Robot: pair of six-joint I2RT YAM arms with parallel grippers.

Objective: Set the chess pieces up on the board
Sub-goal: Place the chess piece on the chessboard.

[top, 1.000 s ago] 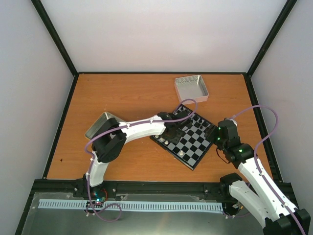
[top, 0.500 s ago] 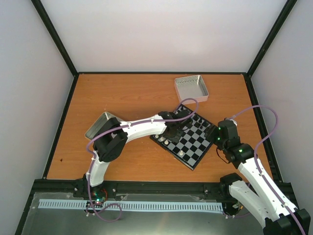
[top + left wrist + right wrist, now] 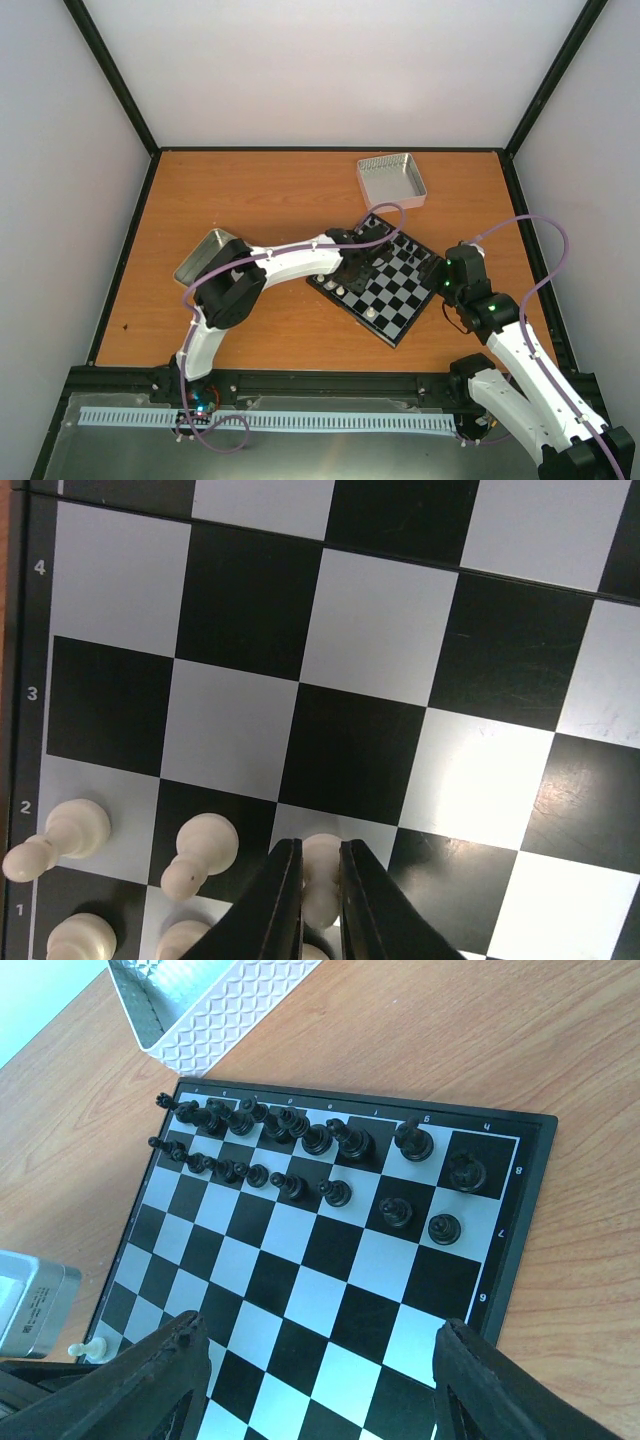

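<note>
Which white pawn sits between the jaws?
The third pawn from the numbered edge, gripped between the left jaws; the two pawns beside it stand free.

The left arm (image 3: 285, 262) has swung its elbow slightly right, and its gripper (image 3: 318, 850), clasping a pawn (image 3: 320, 878), has shifted slightly over the board (image 3: 360, 630).

A silver metal tray (image 3: 392, 181) sits beyond the left gripper (image 3: 352, 268), a 2nd tray (image 3: 200, 255) to its left. Black chessmen (image 3: 290, 1145) form 2 rows ahead of the right gripper (image 3: 320, 1325).
</note>
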